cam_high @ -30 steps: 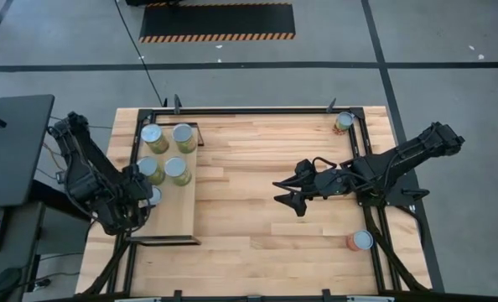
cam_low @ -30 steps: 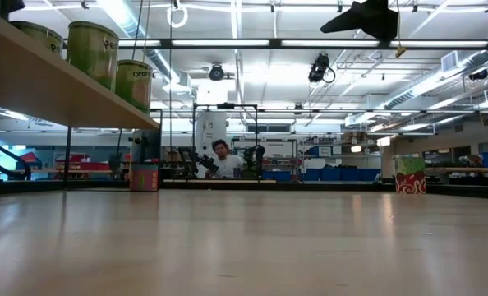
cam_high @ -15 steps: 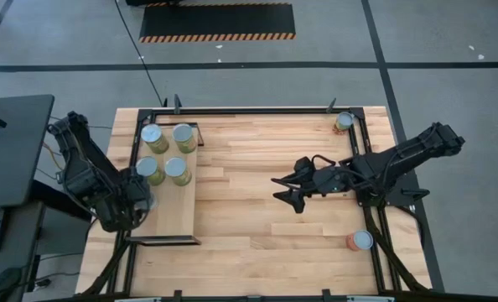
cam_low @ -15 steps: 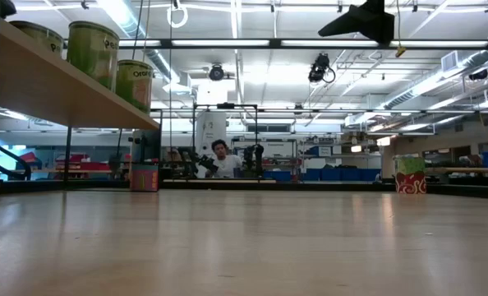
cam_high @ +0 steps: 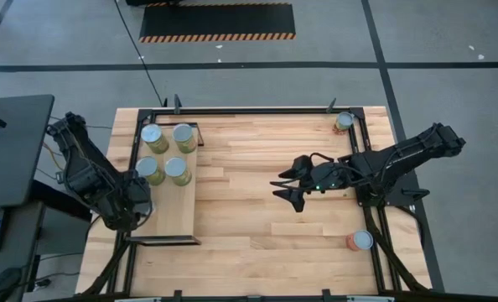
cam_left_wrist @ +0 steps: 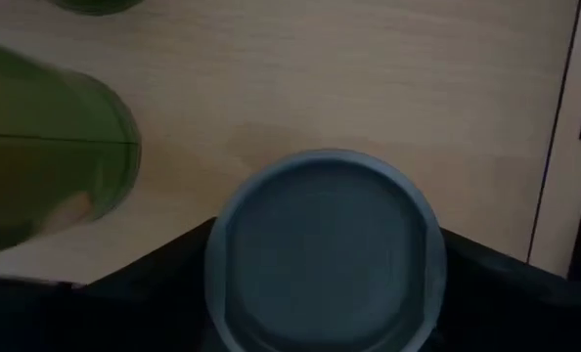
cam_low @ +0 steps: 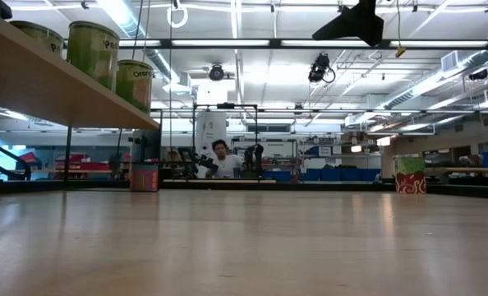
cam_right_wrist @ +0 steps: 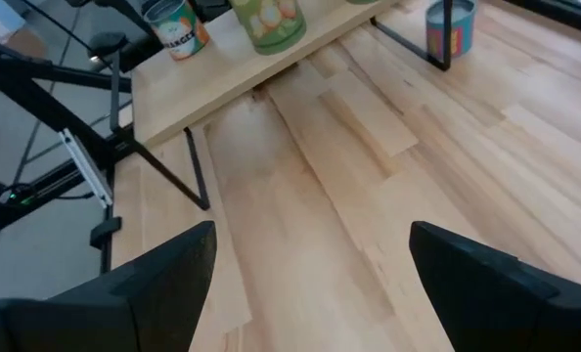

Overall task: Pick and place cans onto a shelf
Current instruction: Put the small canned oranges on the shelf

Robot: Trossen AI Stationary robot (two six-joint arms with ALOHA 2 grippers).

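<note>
The shelf (cam_high: 175, 214) is a pale board on a black frame along the table's left side. Several olive-green cans (cam_high: 178, 170) stand on its far half; the low view shows three of them (cam_low: 92, 49) side-on. My left gripper (cam_high: 134, 200) hangs over the shelf's left edge, shut on a grey-topped can (cam_left_wrist: 325, 254) with a bluish label (cam_right_wrist: 178, 27). My right gripper (cam_high: 287, 189) hovers open over the table's middle, its fingers (cam_right_wrist: 144, 284) wide apart with nothing between them. Two more cans stand on the table at the far right corner (cam_high: 343, 122) and the near right (cam_high: 360, 242). My left gripper pinches the can between its two fingers (cam_left_wrist: 144, 293), one on each side of the wall (cam_left_wrist: 217, 264) just under the top rim. The fingers come from above, pointing steeply down. The can is upright over the shelf board (cam_left_wrist: 369, 88); whether its bottom rests there I cannot tell.
Another can (cam_right_wrist: 450, 27) stands on the table by the shelf's black leg at the far end. The near half of the shelf board is bare. Black rails run along the table's edges. A person (cam_low: 221, 158) sits far behind the table.
My left gripper has tipped over the can while moving a little sideways; the can's top, which showed beside it from above, is now covered by it. My right gripper has rolled a little over the table's middle.
</note>
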